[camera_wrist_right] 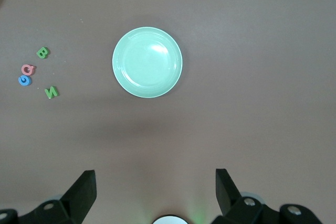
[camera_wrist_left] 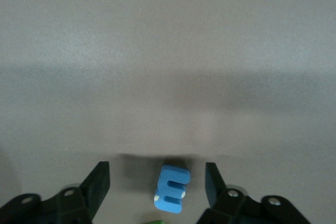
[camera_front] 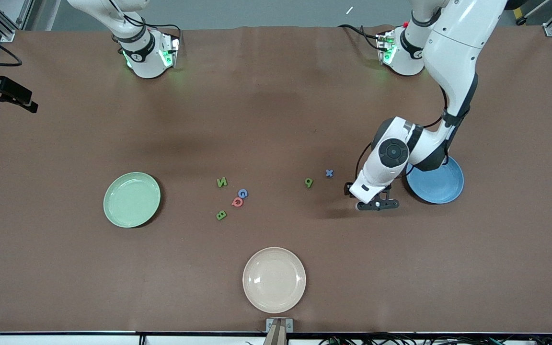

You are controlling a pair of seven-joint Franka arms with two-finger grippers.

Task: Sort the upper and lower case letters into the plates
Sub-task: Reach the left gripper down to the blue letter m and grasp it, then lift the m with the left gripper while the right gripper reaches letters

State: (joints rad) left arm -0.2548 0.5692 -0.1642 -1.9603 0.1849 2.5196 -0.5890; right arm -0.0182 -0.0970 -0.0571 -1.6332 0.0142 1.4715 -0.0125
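If it closed crookedly, the left gripper (camera_wrist_left: 156,184), low on the tabletop (camera_front: 276,120) at nine o'clock of the blue plate (camera_front: 441,187), fingers (camera_wrist_left: 97,182) spread around the little blue letter (camera_wrist_left: 171,188) without touching, could flick it away, while the right gripper (camera_wrist_right: 155,192) waits wide apart above the green plate (camera_wrist_right: 147,62).

We find bare table (camera_front: 276,110) between both bases and the letters. The left arm (camera_front: 453,72) overhangs the blue plate (camera_front: 441,184). The green plate (camera_front: 132,199) and cream plate (camera_front: 274,280) stand unobstructed.
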